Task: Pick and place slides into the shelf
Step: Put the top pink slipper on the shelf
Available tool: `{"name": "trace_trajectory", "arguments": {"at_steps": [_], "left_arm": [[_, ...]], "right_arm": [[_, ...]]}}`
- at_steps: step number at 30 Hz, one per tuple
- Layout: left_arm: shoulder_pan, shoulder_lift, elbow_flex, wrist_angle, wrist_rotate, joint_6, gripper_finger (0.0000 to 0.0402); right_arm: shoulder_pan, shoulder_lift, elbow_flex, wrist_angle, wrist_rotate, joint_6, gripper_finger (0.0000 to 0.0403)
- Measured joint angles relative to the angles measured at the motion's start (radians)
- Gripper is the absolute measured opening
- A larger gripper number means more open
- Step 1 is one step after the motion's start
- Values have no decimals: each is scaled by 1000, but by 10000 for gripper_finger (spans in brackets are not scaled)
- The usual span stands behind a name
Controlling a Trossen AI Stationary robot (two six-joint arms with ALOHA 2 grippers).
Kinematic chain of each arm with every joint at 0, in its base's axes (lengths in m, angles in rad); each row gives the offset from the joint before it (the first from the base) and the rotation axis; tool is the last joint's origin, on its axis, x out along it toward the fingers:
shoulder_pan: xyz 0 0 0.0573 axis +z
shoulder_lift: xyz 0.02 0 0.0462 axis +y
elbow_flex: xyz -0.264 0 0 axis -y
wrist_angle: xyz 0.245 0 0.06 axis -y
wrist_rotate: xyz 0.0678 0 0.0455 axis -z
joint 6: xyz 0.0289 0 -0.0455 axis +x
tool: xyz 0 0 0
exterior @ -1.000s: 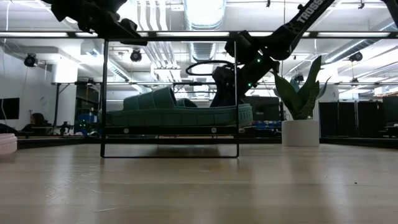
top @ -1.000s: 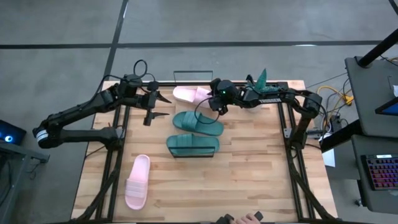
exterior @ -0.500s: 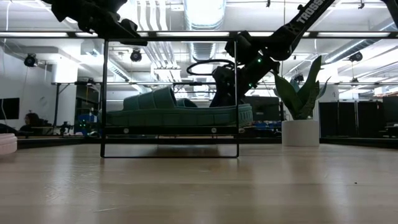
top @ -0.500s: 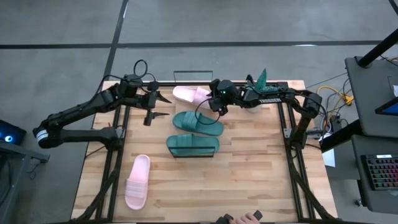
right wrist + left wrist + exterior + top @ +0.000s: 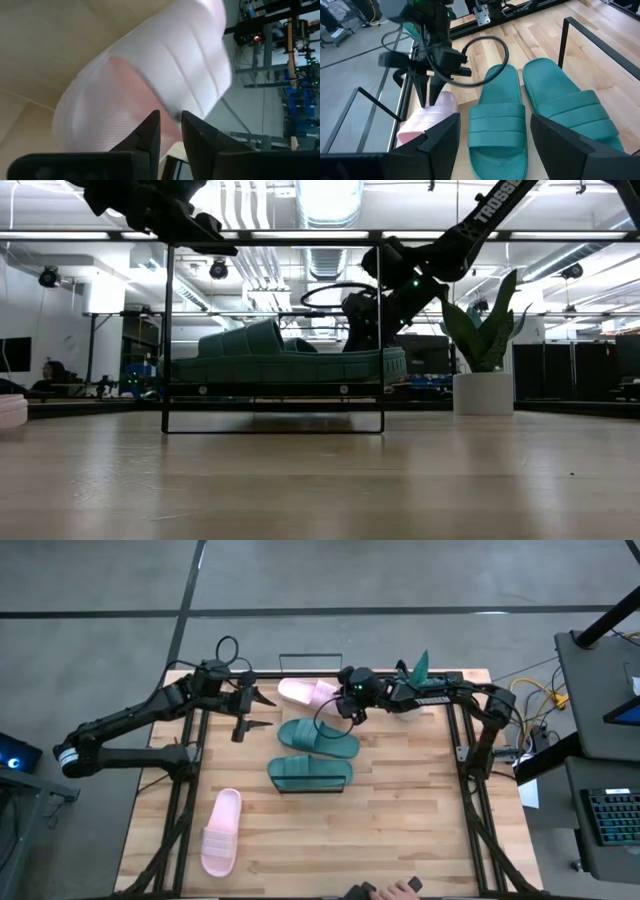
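A pale pink slide (image 5: 305,692) lies near the far edge. My right gripper (image 5: 340,703) stands at its strap end, fingers close together. One dark teal slide (image 5: 318,737) lies on the shelf. The second teal slide (image 5: 310,772) rests sole-down on the shelf (image 5: 165,330), a black-framed board. The other pink slide (image 5: 222,830) lies near the left front. My left gripper (image 5: 262,711) hovers open to the left of the teal slides, which show ahead of it in the left wrist view (image 5: 497,130). My right gripper (image 5: 171,130) has the pink slide's strap edge (image 5: 172,112) between its two nearly shut fingers. The fingers (image 5: 422,92) come from above, pointing down at that end of the slide. The slide (image 5: 427,122) still lies on the shelf.
A teal potted plant (image 5: 420,675) stands at the far edge behind my right arm, also seen in the low view (image 5: 483,350). A thin black wire frame (image 5: 300,658) stands at the far edge. A person's hand (image 5: 400,890) shows at the near edge.
My right arm has shifted slightly by the pink slide, as the low view shows. The slides and the shelf stand where they were.
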Motion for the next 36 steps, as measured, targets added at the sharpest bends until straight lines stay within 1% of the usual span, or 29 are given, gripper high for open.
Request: {"name": "trace_trajectory", "arguments": {"at_steps": [4,10,16,19,26,32,36], "left_arm": [[0,1,0,0,0,0,226],[0,1,0,0,0,0,226],[0,1,0,-1,0,-1,226],[0,2,0,0,0,-1,226],[0,2,-13,-1,0,-2,226],[0,1,-34,0,0,-1,226],[0,1,-47,6,0,-1,226]], "right_arm": [[0,29,0,10,3,-24,66],[-2,39,0,69,28,34,81],[-2,39,2,83,28,21,87],[-2,39,3,84,28,17,73],[-12,39,3,101,28,0,15],[-20,38,3,114,34,-9,9],[-30,38,3,161,91,-8,9]]}}
